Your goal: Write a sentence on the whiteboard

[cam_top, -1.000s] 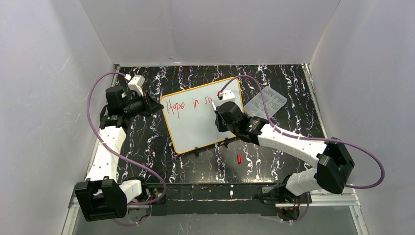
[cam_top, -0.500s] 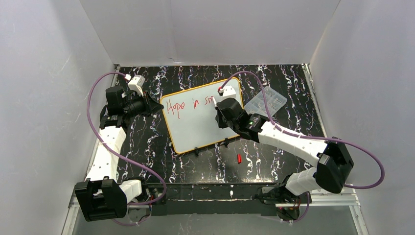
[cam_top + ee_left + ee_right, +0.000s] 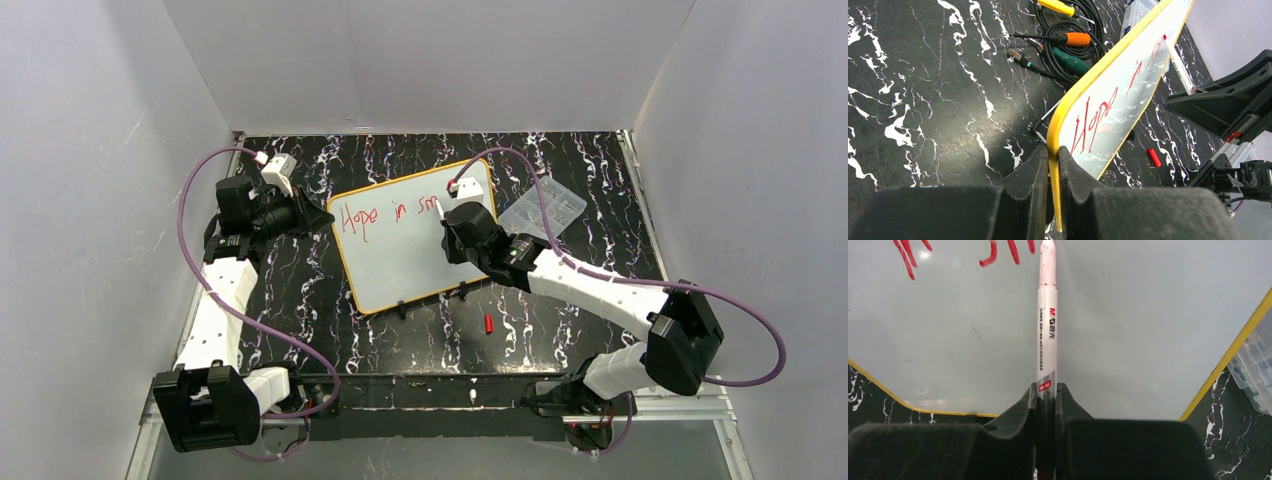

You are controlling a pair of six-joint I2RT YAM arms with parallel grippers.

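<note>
Table [image 3: 300, 290]: black with white marbling; it carries everything below.
Whiteboard [image 3: 400, 255]: white with a yellow-orange rim, set askew near the middle of the table, between the two arms.
Sentence [image 3: 385, 213]: thin red letters along the board's upper part, reading "Hope in sm"; the last strokes sit just left of the pen tip.
Left hand [image 3: 1050, 152]: fingers pinched onto the whiteboard's left rim, one either side of the yellow edge.
Right hand [image 3: 1047, 390]: over the board's right half, closed tight on the marker's lower barrel.
Parts box [image 3: 545, 210]: clear plastic, on the table just beside the board's right edge.
Marker [image 3: 1046, 330]: white barrel with a red-stained nose, pointing away from the hand, tip at the board surface.
Cap [image 3: 488, 323]: small and red, lying on the table near the board's lower edge, apart from it.
</note>
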